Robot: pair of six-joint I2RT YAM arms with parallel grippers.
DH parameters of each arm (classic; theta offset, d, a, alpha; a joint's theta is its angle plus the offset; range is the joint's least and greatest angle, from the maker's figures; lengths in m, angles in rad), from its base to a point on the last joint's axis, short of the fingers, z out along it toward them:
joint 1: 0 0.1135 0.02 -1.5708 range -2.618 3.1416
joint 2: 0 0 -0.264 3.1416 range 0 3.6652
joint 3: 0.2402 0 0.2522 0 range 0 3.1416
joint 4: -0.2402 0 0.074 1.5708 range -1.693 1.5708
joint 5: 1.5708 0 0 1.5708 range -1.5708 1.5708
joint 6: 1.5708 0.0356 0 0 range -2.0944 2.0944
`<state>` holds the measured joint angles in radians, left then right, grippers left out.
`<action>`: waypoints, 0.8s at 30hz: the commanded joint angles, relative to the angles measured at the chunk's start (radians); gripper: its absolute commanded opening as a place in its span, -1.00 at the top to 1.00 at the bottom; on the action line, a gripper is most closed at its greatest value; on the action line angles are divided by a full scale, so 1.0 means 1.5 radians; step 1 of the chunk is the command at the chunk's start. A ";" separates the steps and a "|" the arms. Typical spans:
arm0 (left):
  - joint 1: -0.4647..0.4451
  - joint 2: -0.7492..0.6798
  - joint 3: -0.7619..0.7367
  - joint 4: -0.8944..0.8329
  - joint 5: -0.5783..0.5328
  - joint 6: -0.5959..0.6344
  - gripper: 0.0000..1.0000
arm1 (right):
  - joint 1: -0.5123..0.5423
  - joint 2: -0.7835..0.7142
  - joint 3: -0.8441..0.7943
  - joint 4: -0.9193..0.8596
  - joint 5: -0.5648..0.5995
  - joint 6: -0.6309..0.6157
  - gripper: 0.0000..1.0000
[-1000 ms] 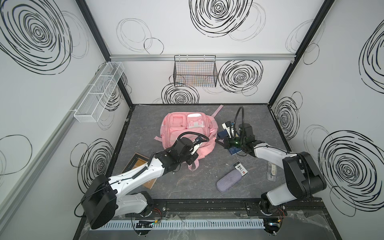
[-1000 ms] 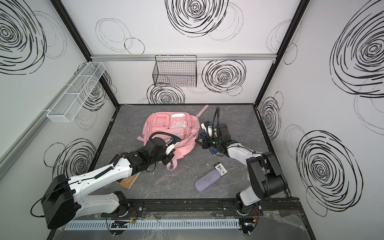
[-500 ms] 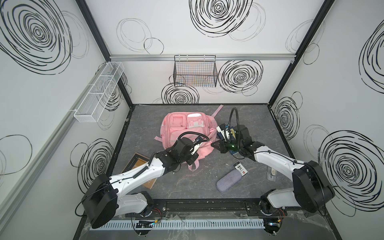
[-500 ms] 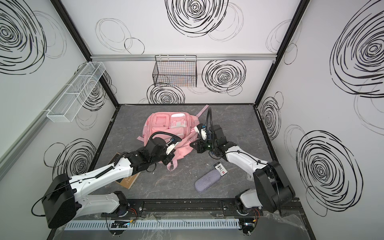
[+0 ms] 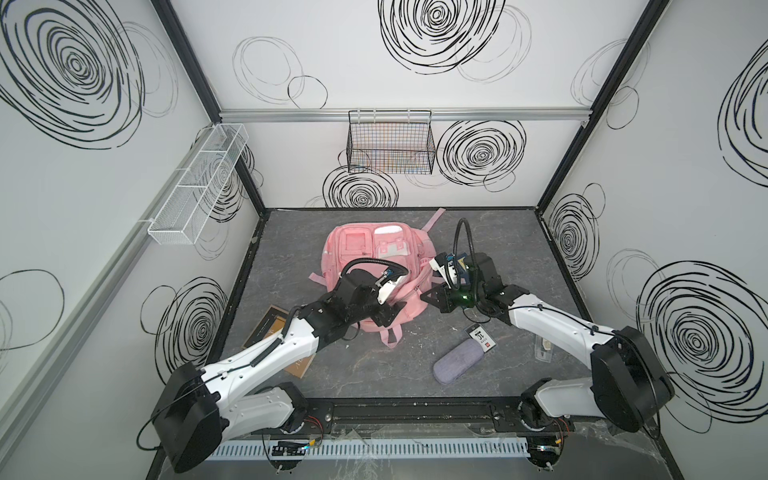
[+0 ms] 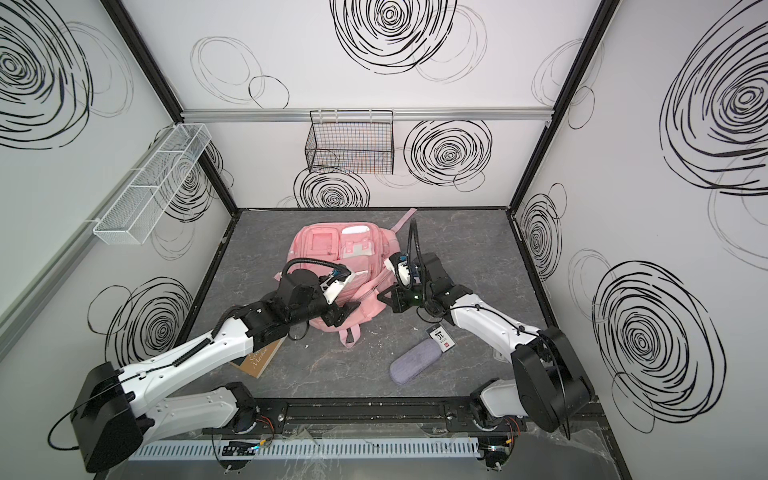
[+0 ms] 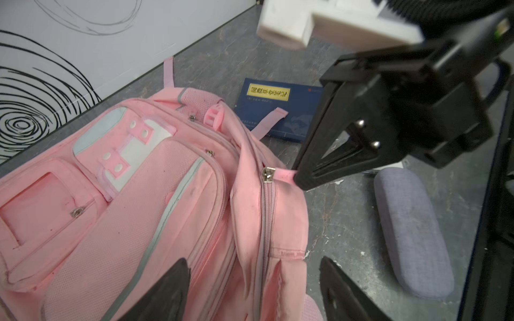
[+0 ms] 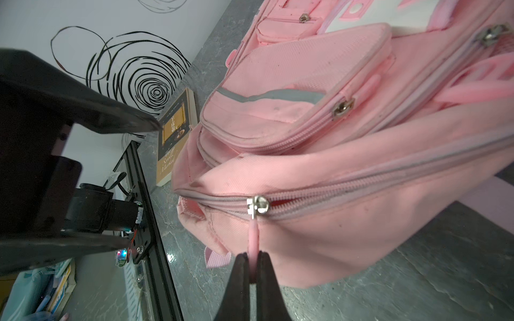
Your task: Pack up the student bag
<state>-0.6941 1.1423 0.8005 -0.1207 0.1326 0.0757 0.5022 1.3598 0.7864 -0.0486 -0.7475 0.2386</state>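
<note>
DESK: What does the frame show, widest first?

STRINGER: A white-walled cell scrawled with black swirls, floored by a grey marbled worktop [image 5: 374, 386]. The student bag [image 5: 361, 249] lies front-up at mid-worktop, toward the back wall. Two robot arms bend over its near end.

DESK: Why are the arms placed so?

STRINGER: The main compartment's zip faces the right arm. The right tool [image 8: 251, 257] is pressed together on the pink pull tab [image 8: 253, 236] hanging from the metal slider [image 8: 258, 207], seemingly to draw the zip along. A thin gap shows just beside the slider, and the rest of the track looks closed. The left tool [image 7: 253, 261] stands spread over the bag's near corner, gripping nothing. It has opened and is lifting away from the bag.

DESK: And the loose items?

STRINGER: They ring the bag, probably awaiting packing. A brown book [image 8: 173, 144] lies on the left arm's side, partly under that arm. A blue book [image 7: 297, 102] lies on the right arm's side with a strap end across it. A grey-lilac pouch [image 5: 457, 365] sits nearer the front rail, with a small card [image 5: 480, 337] at its end. Whether the two touch cannot be told.
</note>
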 commanded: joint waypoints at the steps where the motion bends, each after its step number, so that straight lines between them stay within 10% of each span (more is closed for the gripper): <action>1: 0.042 0.024 0.062 0.006 0.092 -0.027 -0.50 | -0.003 -0.021 0.045 -0.010 0.018 -0.060 1.00; 11: 0.076 0.306 0.368 -0.193 0.196 -0.110 -0.36 | -0.002 -0.041 0.017 0.001 0.051 -0.102 1.00; 24: 0.070 0.451 0.461 -0.261 0.227 -0.128 -0.04 | -0.002 -0.072 -0.020 0.031 0.076 -0.103 1.00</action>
<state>-0.5827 1.8015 1.4521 -0.4782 0.4408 -0.1024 0.5014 1.2972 0.7605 -0.0799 -0.6289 0.1040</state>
